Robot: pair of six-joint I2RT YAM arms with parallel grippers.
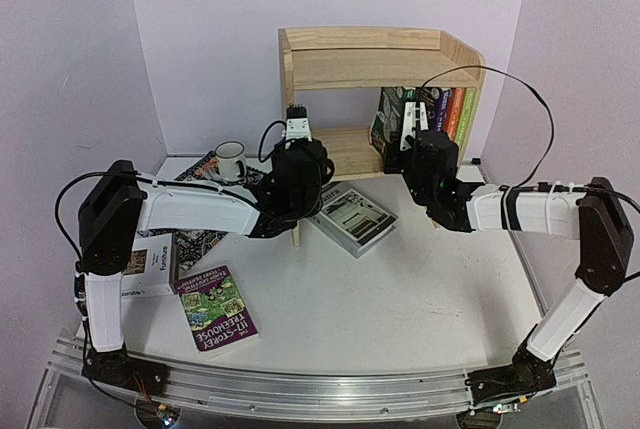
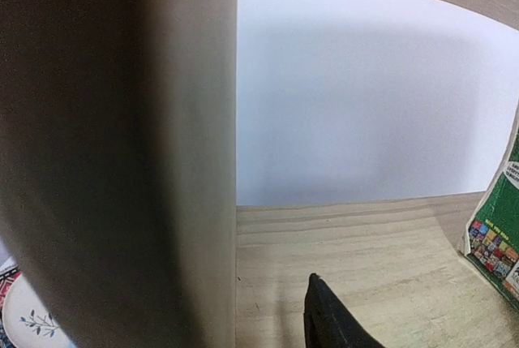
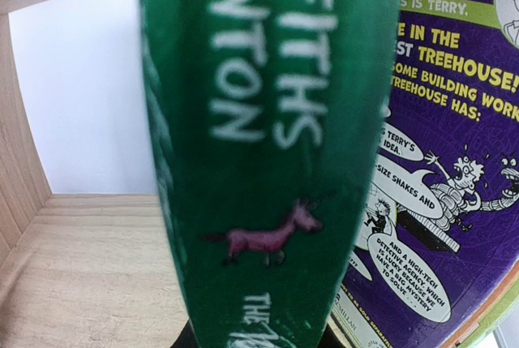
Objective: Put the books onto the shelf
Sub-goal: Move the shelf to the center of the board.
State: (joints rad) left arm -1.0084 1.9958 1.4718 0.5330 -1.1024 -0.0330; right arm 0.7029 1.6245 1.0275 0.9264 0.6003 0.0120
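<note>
Closest to the arm bases, a purple book lies flat and face up on the white table. It sits just right of the left arm's upright link, with bare tabletop stretching from it to the right arm. A thick white book lies partly under the left forearm. Further in, a larger grey-white book lies flat and askew just in front of the shelf, between the two wrists, making three books on the table. The left gripper is at the front edge of the shelf's left side panel. Its wrist view shows only one dark finger over the lower board, so I cannot tell how its jaws stand. Bare pine runs from that panel across to the leaning green book. The right gripper is clamped on that book's glossy spine, which has white lettering and a small pink animal on it. The book stands on the lower tier, tipped against a dark purple book with yellow cartoon text. More colourful spines stand packed against the right panel. A mug sits on a patterned placemat left of the shelf, close to the wall.
</note>
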